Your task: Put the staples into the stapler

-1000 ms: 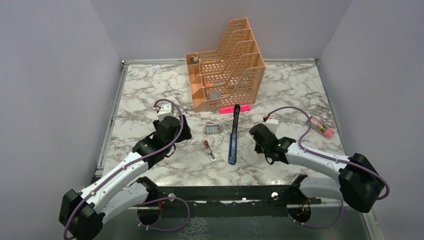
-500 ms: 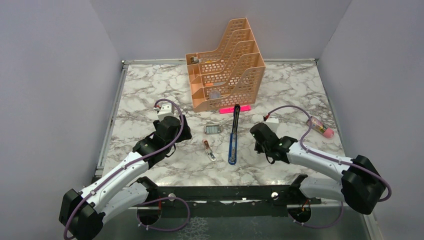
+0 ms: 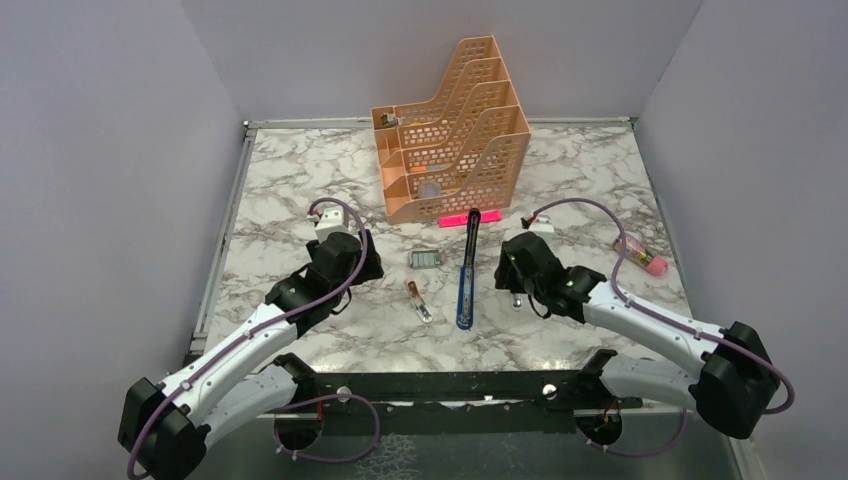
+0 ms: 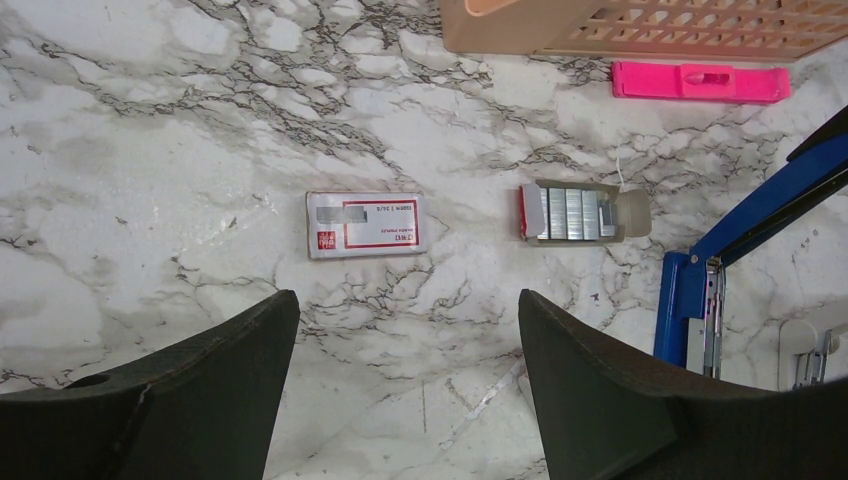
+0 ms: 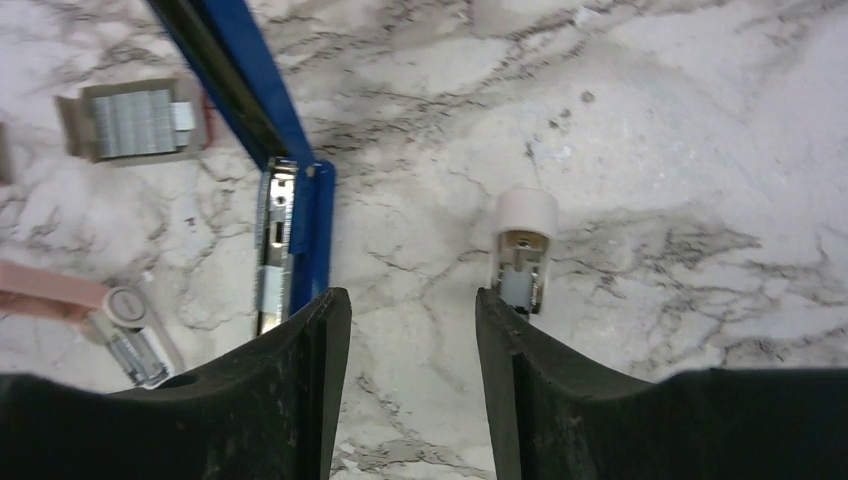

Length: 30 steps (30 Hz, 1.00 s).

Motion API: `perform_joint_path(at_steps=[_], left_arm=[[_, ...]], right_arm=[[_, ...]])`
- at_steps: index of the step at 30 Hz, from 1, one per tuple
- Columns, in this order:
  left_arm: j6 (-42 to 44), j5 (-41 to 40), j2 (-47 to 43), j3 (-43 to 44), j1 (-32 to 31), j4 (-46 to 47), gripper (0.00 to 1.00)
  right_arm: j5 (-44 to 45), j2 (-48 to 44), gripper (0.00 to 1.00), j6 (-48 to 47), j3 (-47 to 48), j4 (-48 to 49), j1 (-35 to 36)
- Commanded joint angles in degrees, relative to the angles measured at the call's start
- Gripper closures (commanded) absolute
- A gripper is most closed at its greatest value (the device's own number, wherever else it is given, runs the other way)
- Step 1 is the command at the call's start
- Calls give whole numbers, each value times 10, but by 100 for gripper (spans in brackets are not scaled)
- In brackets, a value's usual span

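Looking in remotely: the white-and-grey marble-pattern worktop [image 3: 300,180] sits inside plain pale lilac walls [image 3: 100,150]. A peach perforated plastic file rack [image 3: 455,130] stands at the upper middle of the overhead frame, with a flat bright-pink bar [image 3: 455,219] lying just below it.

The long blue stapler with one black end [image 3: 467,270] is dead centre in the overhead. It lies swung open, running from the pink bar down toward the bottom of the frame, with its silvery channel showing. Just left of it is the small grey tray of silvery staples [image 3: 426,259]. A peach-pink oblong piece [image 3: 416,298] lies below the tray.

The left hand [image 4: 407,310] is spread wide and holding nothing. Its wrist cam shows the white cardboard box with a red label [image 4: 363,224] flat on the marble in the gap between the fingers, with the tray off to the right.

The right hand [image 5: 410,300] has its fingers parted too, with only bare marble between them. A small white capsule-like piece [image 5: 523,250] lies right at the tip of the finger on the right of that frame. I can't tell if they touch. The stapler's blue end sits just above the other fingertip.
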Motion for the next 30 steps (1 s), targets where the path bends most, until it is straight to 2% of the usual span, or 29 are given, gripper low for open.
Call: perform_joint_path(at_steps=[1, 8, 12, 22, 26, 30], left_arm=[[3, 4, -22, 12, 3, 7, 18], [4, 7, -58, 0, 3, 13, 18], [3, 9, -63, -5, 3, 16, 18], [3, 15, -67, -12, 3, 21, 18], [3, 14, -70, -13, 3, 21, 18], [3, 11, -68, -14, 3, 21, 18]], right_arm=[[-92, -34, 46, -81, 13, 81, -2], [-191, 60, 51, -145, 82, 122, 5], [-193, 137, 60, -160, 142, 126, 36], [-136, 350, 63, -160, 313, 36, 64], [-55, 415, 68, -144, 379, -4, 64], [7, 470, 69, -136, 434, -24, 63]])
